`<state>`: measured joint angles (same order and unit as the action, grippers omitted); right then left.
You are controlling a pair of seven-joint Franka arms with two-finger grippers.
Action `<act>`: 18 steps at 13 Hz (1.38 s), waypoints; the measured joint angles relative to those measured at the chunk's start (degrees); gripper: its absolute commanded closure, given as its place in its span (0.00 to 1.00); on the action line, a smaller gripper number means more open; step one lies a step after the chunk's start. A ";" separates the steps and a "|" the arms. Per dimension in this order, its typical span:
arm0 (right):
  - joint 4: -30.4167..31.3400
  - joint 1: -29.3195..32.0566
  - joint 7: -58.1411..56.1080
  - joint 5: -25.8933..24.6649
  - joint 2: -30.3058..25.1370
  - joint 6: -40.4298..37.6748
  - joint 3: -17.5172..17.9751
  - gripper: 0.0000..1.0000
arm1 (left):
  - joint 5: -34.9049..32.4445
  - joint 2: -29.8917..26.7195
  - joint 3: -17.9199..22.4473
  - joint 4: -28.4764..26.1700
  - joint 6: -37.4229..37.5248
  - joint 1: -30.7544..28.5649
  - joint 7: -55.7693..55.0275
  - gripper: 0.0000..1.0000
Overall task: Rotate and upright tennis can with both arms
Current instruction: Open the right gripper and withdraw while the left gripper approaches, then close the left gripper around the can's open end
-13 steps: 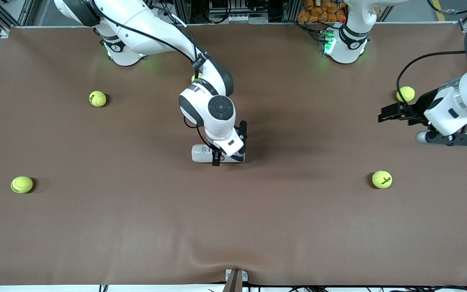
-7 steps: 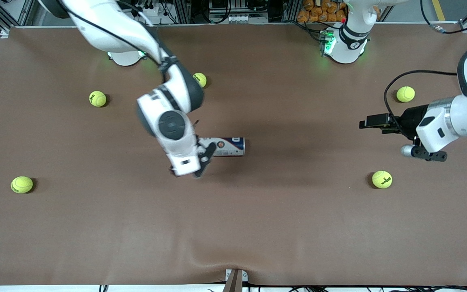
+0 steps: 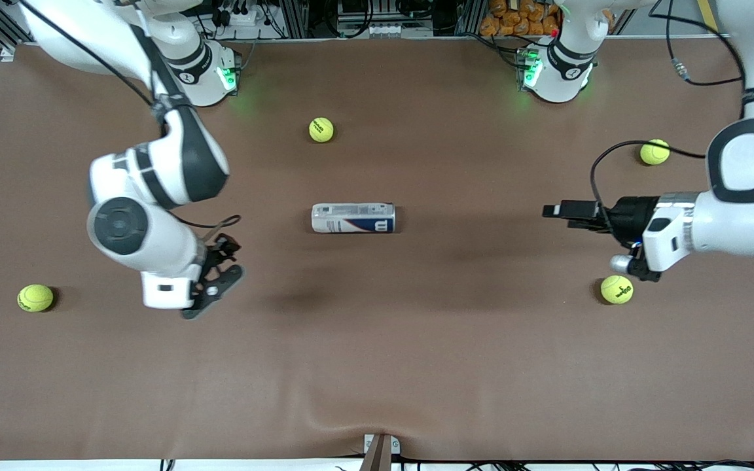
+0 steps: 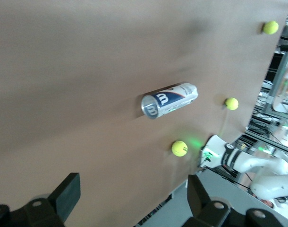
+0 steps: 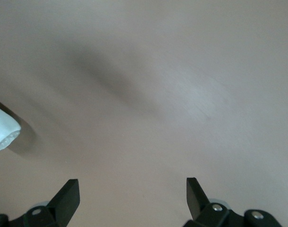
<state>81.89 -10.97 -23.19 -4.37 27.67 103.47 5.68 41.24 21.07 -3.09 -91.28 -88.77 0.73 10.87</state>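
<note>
The tennis can lies on its side in the middle of the brown table, with its white end toward the right arm's end and its blue "W" end toward the left arm's end. It also shows in the left wrist view, silver rim facing the camera. My right gripper is open and empty, well away from the can toward the right arm's end. In the right wrist view only bare table lies between its fingers. My left gripper is open and empty, level with the can at the left arm's end, and it also shows in its wrist view.
Yellow-green tennis balls lie about the table: one farther from the front camera than the can, one at the right arm's end, two near the left arm. A white rounded object shows at the right wrist view's edge.
My right gripper let go of the can and drew back toward the right arm's end. The can shifted slightly farther from the front camera. My left gripper moved toward the can.
</note>
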 measured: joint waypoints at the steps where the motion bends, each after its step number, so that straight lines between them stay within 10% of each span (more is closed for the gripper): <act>1: -0.02 1.41 0.32 0.93 -1.11 -1.61 -0.20 0.00 | 1.05 0.93 -0.43 0.00 0.00 0.13 0.93 0.00; 8: 0.08 4.71 3.28 1.94 -11.12 -14.81 -8.59 0.00 | 5.02 3.43 -2.73 -0.88 -0.04 0.27 5.40 0.00; 18: 0.66 12.28 12.50 2.08 -23.88 -26.27 -10.88 0.00 | 22.34 13.27 -2.83 -7.41 -6.13 1.89 24.39 0.00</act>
<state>82.54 1.31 -10.69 -2.29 3.78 77.20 -5.20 63.58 34.33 -5.92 -98.69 -94.91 2.61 35.26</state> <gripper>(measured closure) 0.000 0.000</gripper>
